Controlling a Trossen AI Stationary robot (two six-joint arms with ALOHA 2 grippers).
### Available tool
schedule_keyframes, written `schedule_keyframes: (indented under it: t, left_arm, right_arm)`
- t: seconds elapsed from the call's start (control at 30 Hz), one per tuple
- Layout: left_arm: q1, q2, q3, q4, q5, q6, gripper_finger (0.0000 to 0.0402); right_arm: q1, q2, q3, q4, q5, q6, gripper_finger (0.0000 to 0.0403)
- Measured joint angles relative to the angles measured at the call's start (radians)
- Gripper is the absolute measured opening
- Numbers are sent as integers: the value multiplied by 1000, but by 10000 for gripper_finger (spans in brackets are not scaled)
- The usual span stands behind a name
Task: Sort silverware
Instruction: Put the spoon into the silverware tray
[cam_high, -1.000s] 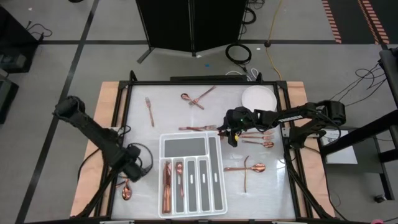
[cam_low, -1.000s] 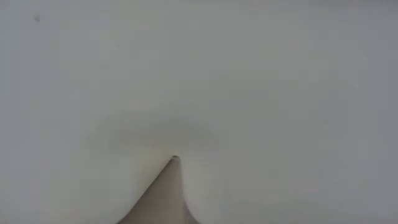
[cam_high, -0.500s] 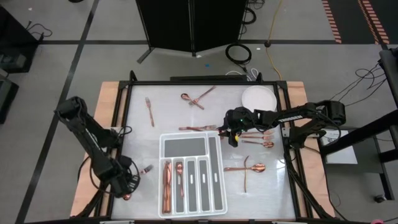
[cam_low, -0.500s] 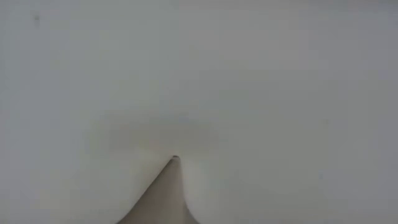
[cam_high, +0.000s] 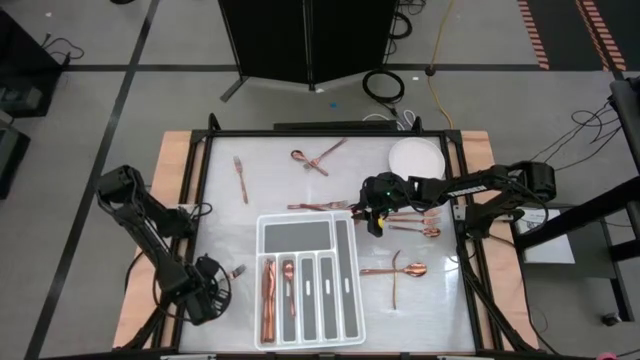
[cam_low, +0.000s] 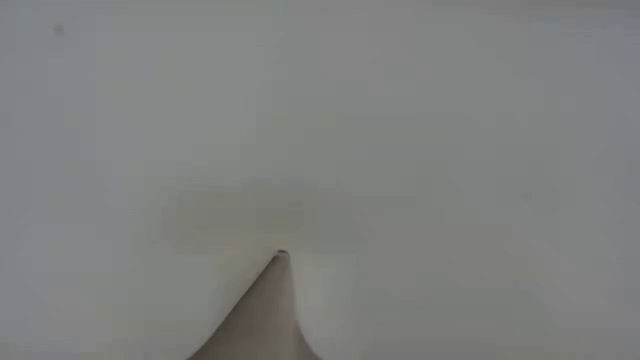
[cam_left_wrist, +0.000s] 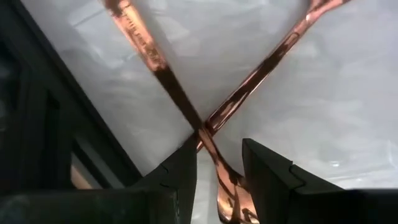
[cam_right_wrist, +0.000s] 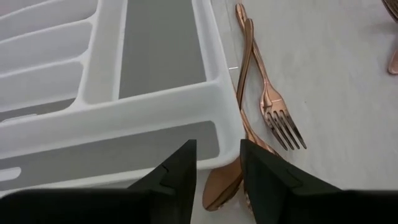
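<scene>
High view, left hand (cam_high: 205, 296) low over silverware (cam_high: 236, 271)

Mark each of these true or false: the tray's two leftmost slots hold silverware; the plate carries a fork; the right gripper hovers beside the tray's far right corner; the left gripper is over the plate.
1. The tray has silverware in its two leftmost slots. True.
2. The plate carries a fork. False: nothing lies on it.
3. The right gripper hovers beside the tray's far right corner. True.
4. The left gripper is over the plate. False: it is at the table's near left edge, over two crossed pieces.
</scene>
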Motion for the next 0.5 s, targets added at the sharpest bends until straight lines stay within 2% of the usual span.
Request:
schedule_keyframes:
  t: [0.3,0.4,0.5]
  left_arm:
    - [1,19,0,22,17,36,121]
    - [1,17,1,5,20,34,91]
    - [1,18,1,-24,20,56,43]
  right_arm:
    - [0,0,0,-1,0,4,114]
    - [0,0,0,-1,0,4,114]
    - [0,0,0,-1,0,4,114]
